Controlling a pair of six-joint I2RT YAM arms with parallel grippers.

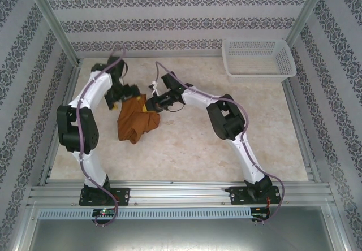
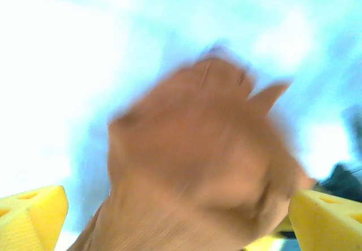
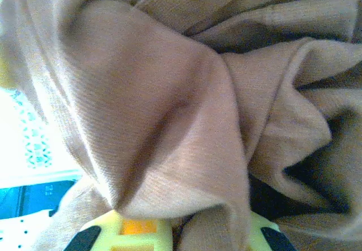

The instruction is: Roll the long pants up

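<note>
Bunched long pants (image 3: 169, 92) crowd your right gripper (image 3: 192, 234), which is closed on the cloth; your left gripper (image 2: 181, 217) stands spread around the cloth. No roll yet: flattening and rolling likely remain.

You see a pale, stone-look table (image 1: 192, 155) in the middle of the frame. Two things are on it. A white basket (image 1: 259, 59) with little holes sits in the upper right of the frame, at the back corner of the table. The brown long pants (image 1: 136, 122) are in a crumpled bunch left of the middle, well apart from the basket. You cannot tell how much of the bunch touches the table top.
</note>
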